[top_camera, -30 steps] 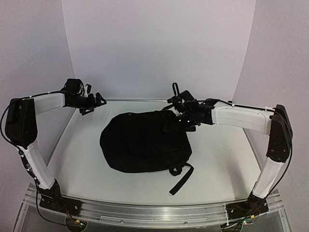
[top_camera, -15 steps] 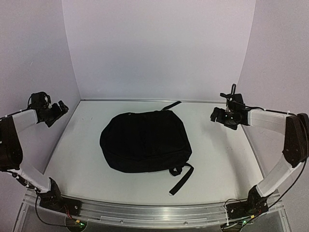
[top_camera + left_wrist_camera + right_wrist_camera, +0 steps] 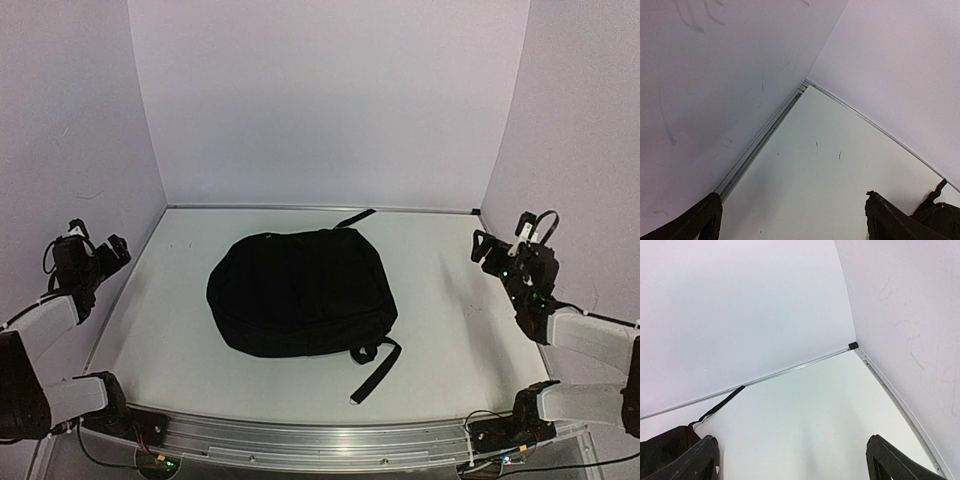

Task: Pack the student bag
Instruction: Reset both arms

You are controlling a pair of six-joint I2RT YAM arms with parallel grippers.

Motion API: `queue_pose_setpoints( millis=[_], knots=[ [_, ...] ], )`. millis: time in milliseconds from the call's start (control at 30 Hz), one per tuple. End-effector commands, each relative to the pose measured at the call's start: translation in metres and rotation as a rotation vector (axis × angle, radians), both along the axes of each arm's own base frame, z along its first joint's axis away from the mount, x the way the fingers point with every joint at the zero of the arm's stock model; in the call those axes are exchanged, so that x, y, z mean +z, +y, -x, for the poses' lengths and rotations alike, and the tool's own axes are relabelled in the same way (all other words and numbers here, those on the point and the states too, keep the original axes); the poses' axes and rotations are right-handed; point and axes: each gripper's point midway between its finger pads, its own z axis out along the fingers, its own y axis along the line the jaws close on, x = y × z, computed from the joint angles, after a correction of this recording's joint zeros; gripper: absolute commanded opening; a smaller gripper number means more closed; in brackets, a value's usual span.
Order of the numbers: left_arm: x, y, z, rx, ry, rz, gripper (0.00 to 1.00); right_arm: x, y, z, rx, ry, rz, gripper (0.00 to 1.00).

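The student bag (image 3: 300,290) lies flat in the middle of the white worktop (image 3: 450,340), a rounded black backpack seen from above. A thin black strap (image 3: 355,218) runs from its far edge toward the upper centre of the frame. A second strap (image 3: 375,368) loops out from its near right corner and trails toward the bottom of the frame. The fabric is so dark in this view that I cannot tell whether the zip is done up or undone.

Both arms are held up and well apart from the bag, one at the left edge of the overhead frame and one at the right edge.

In the left wrist view, the left gripper (image 3: 792,217) has its jaws released and spread wide, with only bare worktop between them. It faces the far left corner of the enclosure, and a piece of the bag shows at the lower right of that frame.

In the right wrist view, the right gripper (image 3: 792,460) also has its jaws released and gaping, holding nothing. The bag's edge is at the lower left there, and the thin strap runs away from it toward the back wall (image 3: 740,315).
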Motion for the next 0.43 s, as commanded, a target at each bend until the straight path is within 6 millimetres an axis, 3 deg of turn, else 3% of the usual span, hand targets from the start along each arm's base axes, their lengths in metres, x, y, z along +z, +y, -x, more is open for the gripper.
queue_pose_setpoints(
  millis=[0, 200, 400],
  knots=[
    [0.004, 0.004, 0.006, 0.024, -0.067, -0.051, 1.0, 0.033, -0.01, 0.021, -0.044, -0.228, 0.019, 0.98],
    [-0.011, 0.004, 0.005, 0.017, -0.049, -0.055, 1.0, 0.031, -0.014, 0.027, -0.059, -0.231, 0.072, 0.98],
    [-0.011, 0.005, 0.008, 0.026, -0.059, -0.065, 1.0, 0.03, -0.015, 0.03, -0.061, -0.234, 0.079, 0.98]
  ],
)
